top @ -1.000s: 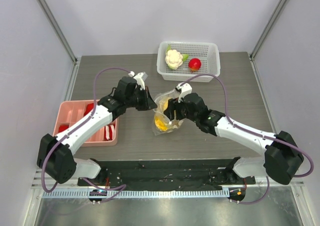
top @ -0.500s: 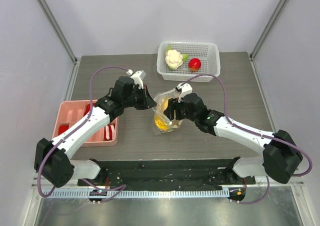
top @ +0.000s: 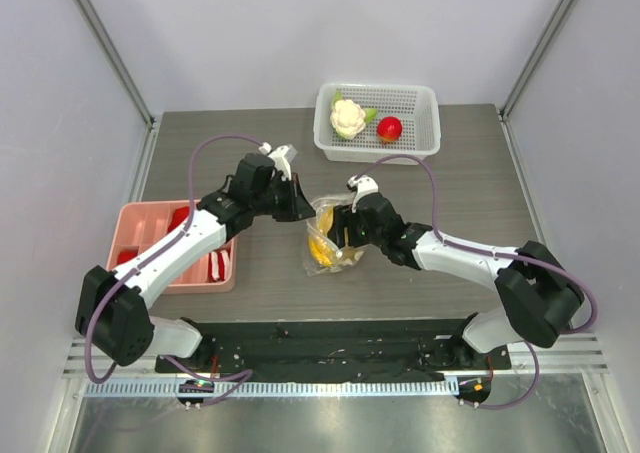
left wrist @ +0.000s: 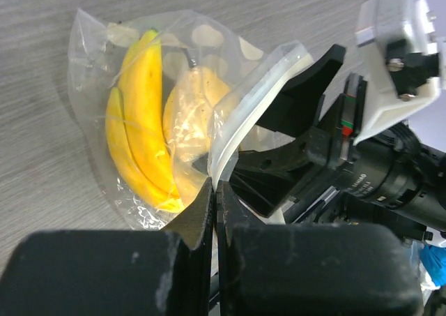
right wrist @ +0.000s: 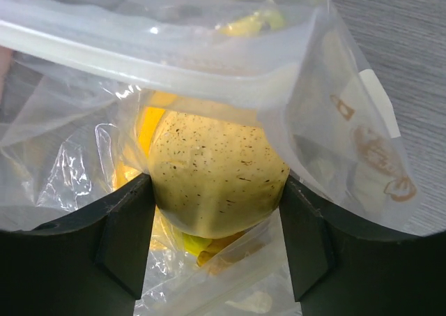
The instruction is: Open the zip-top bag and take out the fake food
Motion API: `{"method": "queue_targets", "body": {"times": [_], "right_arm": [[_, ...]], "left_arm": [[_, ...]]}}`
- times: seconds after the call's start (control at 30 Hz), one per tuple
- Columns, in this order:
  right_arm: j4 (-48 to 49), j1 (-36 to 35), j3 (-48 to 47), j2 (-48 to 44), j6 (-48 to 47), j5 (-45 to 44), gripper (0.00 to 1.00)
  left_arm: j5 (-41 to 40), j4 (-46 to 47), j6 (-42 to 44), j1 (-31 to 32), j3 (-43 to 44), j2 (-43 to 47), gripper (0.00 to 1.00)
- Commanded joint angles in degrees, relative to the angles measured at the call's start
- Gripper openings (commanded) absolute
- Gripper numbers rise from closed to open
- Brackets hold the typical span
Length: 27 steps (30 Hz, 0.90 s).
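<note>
Two end effectors clamped: left [left wrist: 212, 189] on zip-top bag [left wrist: 89, 47], right [right wrist: 214, 194] on fruit [right wrist: 217, 162] inside.

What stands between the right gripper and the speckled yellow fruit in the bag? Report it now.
Nothing visible does. The right gripper has a finger against each side of the speckled yellow fruit inside the zip-top bag, whose rim the left gripper pinches.
</note>
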<state>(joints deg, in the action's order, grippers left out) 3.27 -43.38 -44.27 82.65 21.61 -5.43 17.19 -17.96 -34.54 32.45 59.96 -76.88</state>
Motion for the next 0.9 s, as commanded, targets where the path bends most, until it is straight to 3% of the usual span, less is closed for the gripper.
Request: {"method": "queue_targets", "body": {"times": [0.0, 0.1, 0.33, 0.63, 0.87], "right_arm": [[3.41, 0.22, 0.59, -0.82, 1.68, -0.63, 0.78], [0.43, 1.27, -1.25, -1.79, 1.16, -1.69, 0.87], [0.78, 4.17, -1.96, -1.53, 1.51, 3.06, 0.90], [-0.90, 5.76, -2.31, -2.32, -1.82, 4.64, 0.79], [1.21, 5.76, -4.42, 4.35, -3.06, 10.00, 0.66]], "left_arm": [[2.94, 1.26, -1.14, -0.28, 1.29, -2.04, 0.00], [2.41, 1.08, -0.96, -0.28, 1.21, -1.61, 0.00], [2.06, 0.90, -0.61, -0.28, 1.30, -1.25, 0.00], [1.71, 0.55, -0.35, -0.28, 1.38, -0.81, 0.00], [1.62, 0.55, -0.35, -0.28, 1.30, -0.46, 0.00]]}}
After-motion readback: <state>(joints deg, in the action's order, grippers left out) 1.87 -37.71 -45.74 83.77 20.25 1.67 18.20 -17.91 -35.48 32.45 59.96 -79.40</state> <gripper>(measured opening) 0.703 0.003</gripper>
